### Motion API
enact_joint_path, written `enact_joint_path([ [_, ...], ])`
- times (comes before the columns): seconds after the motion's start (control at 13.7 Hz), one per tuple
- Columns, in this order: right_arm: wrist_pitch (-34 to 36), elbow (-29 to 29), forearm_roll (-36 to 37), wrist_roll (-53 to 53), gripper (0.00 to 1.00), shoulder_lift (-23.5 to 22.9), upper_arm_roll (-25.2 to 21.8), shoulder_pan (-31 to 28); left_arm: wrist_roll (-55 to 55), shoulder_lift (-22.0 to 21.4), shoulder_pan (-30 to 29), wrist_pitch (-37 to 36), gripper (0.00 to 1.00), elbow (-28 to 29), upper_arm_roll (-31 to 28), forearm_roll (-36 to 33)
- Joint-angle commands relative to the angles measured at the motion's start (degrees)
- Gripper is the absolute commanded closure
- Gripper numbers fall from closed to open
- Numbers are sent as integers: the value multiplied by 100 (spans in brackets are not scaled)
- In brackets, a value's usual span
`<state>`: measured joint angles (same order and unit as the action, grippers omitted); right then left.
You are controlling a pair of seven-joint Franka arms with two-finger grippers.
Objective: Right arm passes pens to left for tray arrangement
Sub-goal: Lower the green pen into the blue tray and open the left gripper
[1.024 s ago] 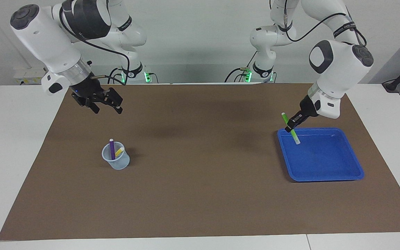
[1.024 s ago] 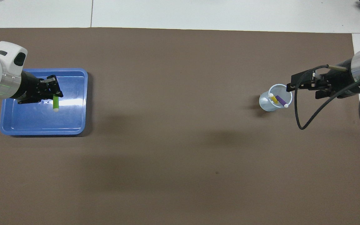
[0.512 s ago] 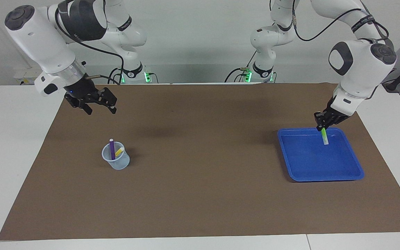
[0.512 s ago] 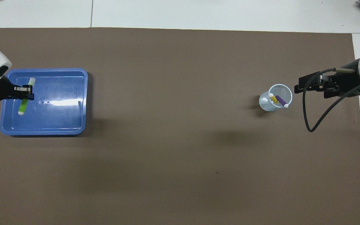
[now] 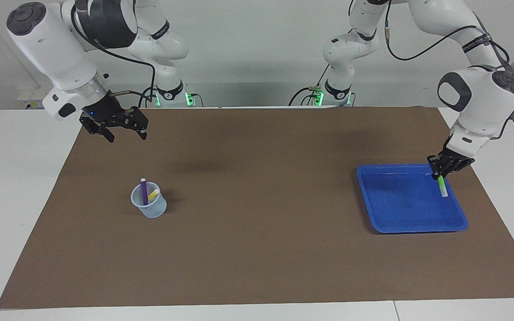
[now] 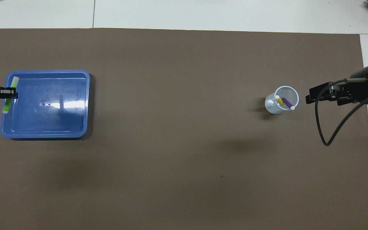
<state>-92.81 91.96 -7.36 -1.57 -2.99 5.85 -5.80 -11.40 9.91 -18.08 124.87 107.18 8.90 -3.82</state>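
Facing view: left hand pinches green pen over tray edge.

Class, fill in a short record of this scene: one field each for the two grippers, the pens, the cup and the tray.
left gripper: shut on green pen, over the tray's outer edge
right gripper: open, holding nothing, raised above the mat
cup: holds purple pen and yellow pen
tray: blue, at the left arm's end
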Motion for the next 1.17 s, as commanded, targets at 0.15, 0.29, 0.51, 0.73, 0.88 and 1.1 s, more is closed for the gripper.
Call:
enact_joint_path([
  [0.15,52,138,112,254,0,149,57,-71,-46,502,-100,581,100,74,33,-646],
  [0.29,61,147,112,262,0,149,57,-61,-3,590,-126,713,100,171,33,-646],
  [0.51,78,147,112,271,0,184,57,-61,-38,679,-337,1520,100,636,33,-646],
  [0.73,114,147,112,271,0,184,57,-62,-38,775,-346,1689,100,672,33,-646],
  [0.88,114,147,112,271,0,184,57,-62,-29,810,-346,1768,100,725,33,-646],
  [1.1,114,147,112,271,0,184,65,-70,-29,828,-363,2381,100,1128,33,-646],
])
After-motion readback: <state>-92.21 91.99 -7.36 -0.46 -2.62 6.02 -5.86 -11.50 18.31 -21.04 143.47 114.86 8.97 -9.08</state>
